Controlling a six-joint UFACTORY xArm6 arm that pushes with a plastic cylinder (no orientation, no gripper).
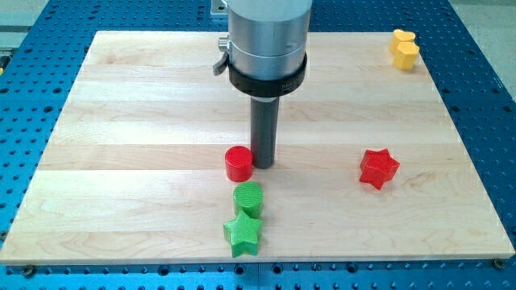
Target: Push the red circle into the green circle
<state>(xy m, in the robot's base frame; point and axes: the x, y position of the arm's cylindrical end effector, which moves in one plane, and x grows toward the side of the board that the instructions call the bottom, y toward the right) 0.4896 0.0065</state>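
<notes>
The red circle (239, 163) lies on the wooden board a little left of centre. The green circle (248, 198) lies just below it, slightly to the view's right, with a small gap between them. My tip (264, 165) is down on the board, touching or almost touching the red circle's right side. The rod rises from there to the silver arm body at the view's top.
A green star (243, 233) sits right below the green circle, touching it, near the board's bottom edge. A red star (378, 168) lies at the right. A yellow block (405, 48) sits at the top right corner. A blue perforated table (32, 97) surrounds the board.
</notes>
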